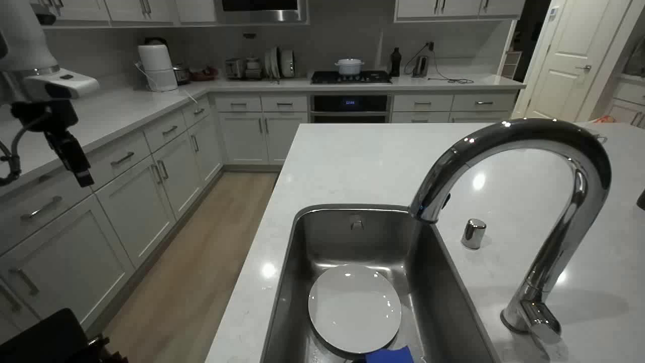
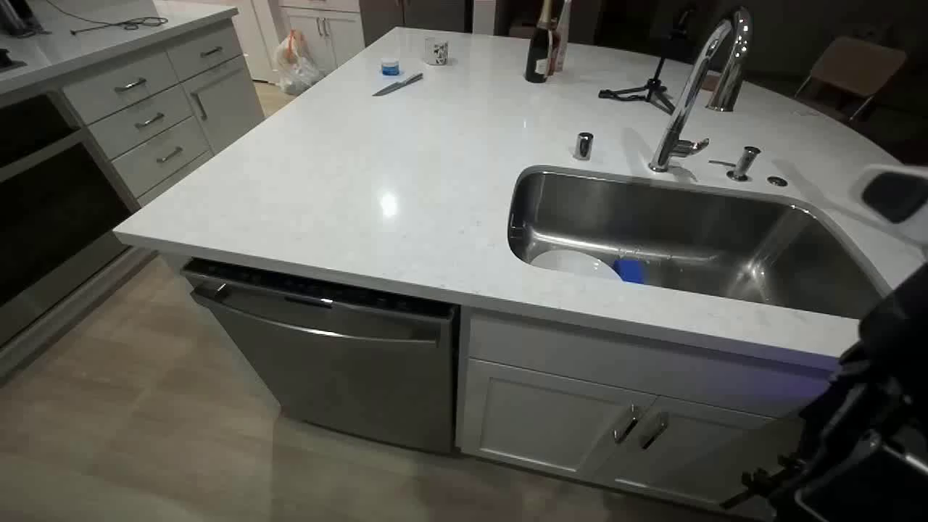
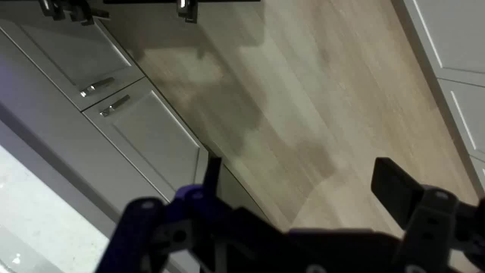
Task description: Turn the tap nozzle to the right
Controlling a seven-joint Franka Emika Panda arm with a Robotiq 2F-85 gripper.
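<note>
The tap nozzle (image 1: 534, 133), a tall chrome gooseneck spout, rises from a round base behind the sink (image 1: 352, 207) and also shows in an exterior view (image 2: 689, 98). In an exterior view its outlet end hangs at the sink's far right corner. My gripper (image 1: 84, 177) points down at the far left, well apart from the tap, over the floor aisle. In the wrist view the gripper (image 3: 297, 167) is open, its fingers wide apart with only floor seen between them. The tap is out of the wrist view. In an exterior view dark and white parts of my arm show at the right edge.
A white plate (image 1: 355, 310) and a blue sponge (image 1: 390, 355) lie in the sink. A chrome button (image 1: 473, 233) and a soap dispenser (image 2: 743, 164) stand near the tap. A small black tripod (image 2: 649, 94) and bottles (image 2: 540, 54) stand behind. Cabinets (image 3: 151, 140) line the aisle.
</note>
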